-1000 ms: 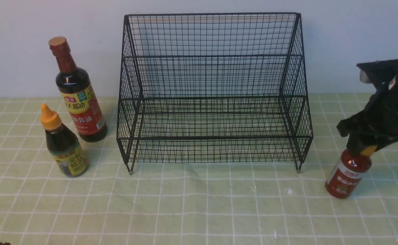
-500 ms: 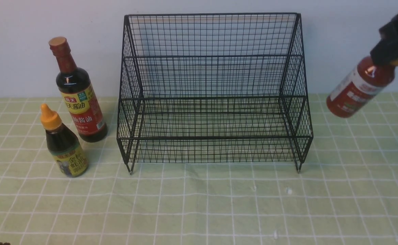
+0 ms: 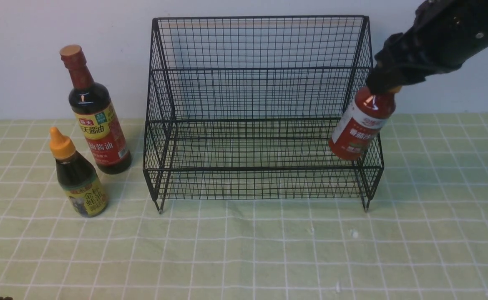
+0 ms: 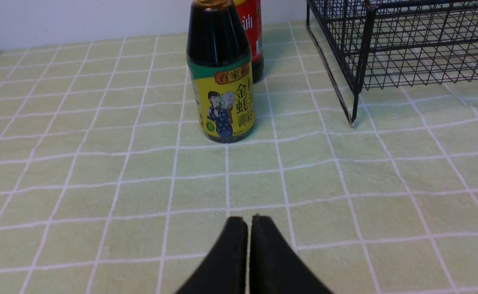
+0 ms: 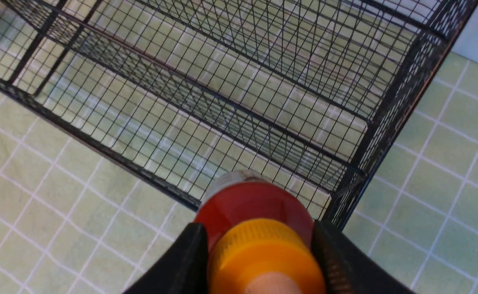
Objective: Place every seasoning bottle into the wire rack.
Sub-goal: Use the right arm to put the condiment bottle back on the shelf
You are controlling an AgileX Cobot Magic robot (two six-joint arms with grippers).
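Note:
My right gripper (image 3: 388, 85) is shut on the orange cap of the small red-sauce bottle (image 3: 360, 125) and holds it tilted in the air at the right end of the black wire rack (image 3: 260, 68), in front of the rack's right side. In the right wrist view the bottle (image 5: 255, 204) hangs over the rack's front right corner (image 5: 345, 192). The tall soy-sauce bottle (image 3: 96, 121) and the short dark bottle with yellow label (image 3: 77, 179) stand left of the rack. My left gripper (image 4: 249, 220) is shut and empty, low over the cloth in front of the short bottle (image 4: 220, 77).
A green checked cloth (image 3: 244, 250) covers the table. A pale wall (image 3: 27, 62) stands right behind the rack and bottles. The rack's left front leg (image 4: 352, 116) shows in the left wrist view.
My right gripper has lifted the red-sauce bottle off the cloth at the right and carried it up and left to the rack's right end. The left side has not moved.

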